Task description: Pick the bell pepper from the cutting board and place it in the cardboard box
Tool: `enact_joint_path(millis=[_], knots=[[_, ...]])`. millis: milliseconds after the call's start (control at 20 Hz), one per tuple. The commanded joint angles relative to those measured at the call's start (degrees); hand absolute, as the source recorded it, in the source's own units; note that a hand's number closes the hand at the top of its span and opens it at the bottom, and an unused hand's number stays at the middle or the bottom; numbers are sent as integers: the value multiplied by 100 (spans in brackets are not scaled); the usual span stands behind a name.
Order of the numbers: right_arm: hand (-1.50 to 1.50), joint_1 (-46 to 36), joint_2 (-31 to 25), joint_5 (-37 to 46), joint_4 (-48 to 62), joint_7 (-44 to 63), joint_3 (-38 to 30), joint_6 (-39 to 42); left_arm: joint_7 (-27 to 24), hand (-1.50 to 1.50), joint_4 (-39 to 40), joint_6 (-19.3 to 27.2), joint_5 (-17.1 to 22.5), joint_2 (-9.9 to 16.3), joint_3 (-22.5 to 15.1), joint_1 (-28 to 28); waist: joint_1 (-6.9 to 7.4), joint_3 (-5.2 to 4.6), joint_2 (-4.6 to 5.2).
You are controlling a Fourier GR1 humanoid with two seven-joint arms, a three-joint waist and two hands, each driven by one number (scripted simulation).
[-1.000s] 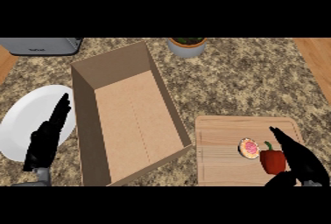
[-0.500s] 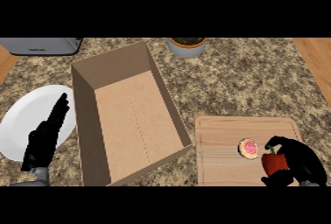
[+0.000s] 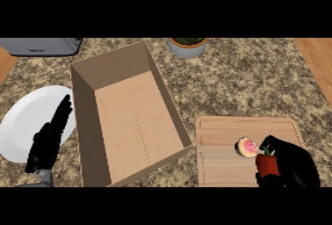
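Right hand (image 3: 293, 163) curls closed around the red bell pepper (image 3: 266, 163) over the cutting board (image 3: 220, 149)

Speckled stone-like surface (image 3: 246, 83); matt brown cardboard box (image 3: 130, 118); pale wood-grain cutting board (image 3: 224, 132); smooth white plate (image 3: 23, 123); glossy red bell pepper (image 3: 266, 163); brushed grey metal appliance (image 3: 40, 45).

- A white plate (image 3: 26, 118) lies at the left.
- A grey toaster (image 3: 40, 45) sits at the far left.
- A potted plant (image 3: 186, 46) stands at the far middle.
- A pink-centred round slice (image 3: 246, 146) lies near right.
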Motion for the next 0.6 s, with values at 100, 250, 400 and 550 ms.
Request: enact_joint_path(millis=[100, 250, 400, 550], knots=[[150, 525, 1012, 1718, -1091, 1516, 1781, 6, -165, 0, 31, 32, -45, 2, 43, 91, -15, -3, -12], [150, 394, 1074, 2238, -1414, 1924, 2064, 292, -121, 0, 47, 46, -98, -127, -68, 148, 1, 1, -1], [150, 545, 967, 2403, -1780, 1944, 2148, 177, -240, 0, -137, -131, 43, 55, 111, 258, 14, 4, 1], [150, 397, 1094, 2171, -2407, 1721, 2521, 310, -223, 0, 202, -142, 59, 111, 204, -64, 2, 3, 4]])
